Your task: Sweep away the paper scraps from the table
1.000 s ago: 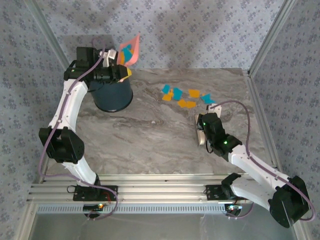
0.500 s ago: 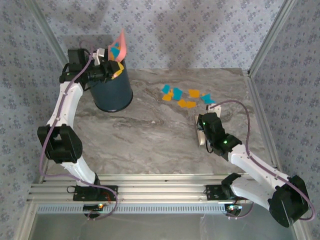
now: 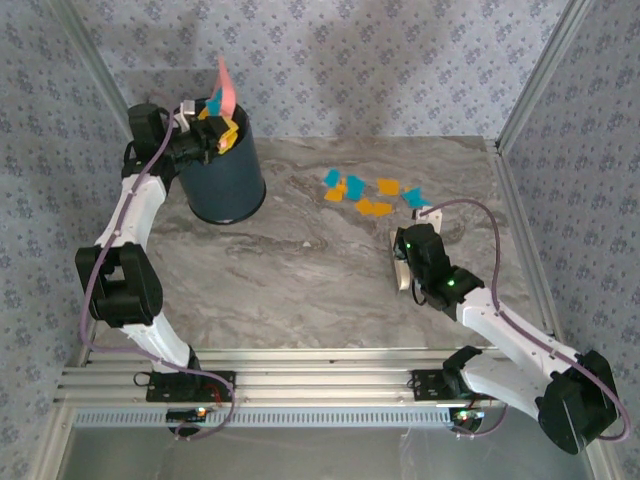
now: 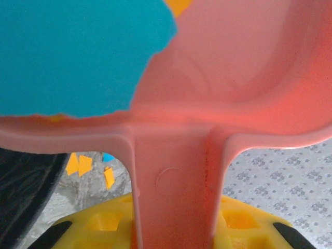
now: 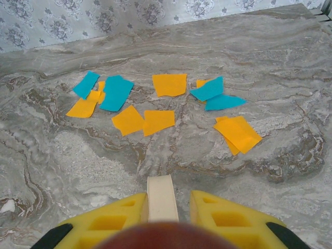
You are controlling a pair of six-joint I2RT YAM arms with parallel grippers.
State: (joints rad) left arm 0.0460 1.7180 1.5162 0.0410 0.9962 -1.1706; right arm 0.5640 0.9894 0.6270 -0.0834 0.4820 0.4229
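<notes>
My left gripper (image 3: 203, 140) is shut on the handle of the pink dustpan (image 3: 226, 85), tipped steeply up over the dark blue bin (image 3: 225, 185). In the left wrist view the dustpan (image 4: 233, 62) looms close, a teal scrap (image 4: 78, 52) lies in it, and the yellow fingers (image 4: 98, 223) flank its handle. Several orange and teal paper scraps (image 3: 365, 195) lie on the table (image 3: 300, 270) at the back right. My right gripper (image 3: 401, 263) hovers just in front of them, shut on a cream handle (image 5: 162, 199); the scraps (image 5: 155, 101) lie spread ahead of it.
Aluminium frame rails (image 3: 515, 240) edge the table at the right and near sides. Patterned grey walls (image 3: 400, 60) close off the back and sides. The bin stands at the back left corner, its dark rim (image 4: 21, 187) showing in the left wrist view.
The left arm has swung the dustpan leftward and tipped it more upright over the bin. The right arm and the scraps on the table have not moved.
</notes>
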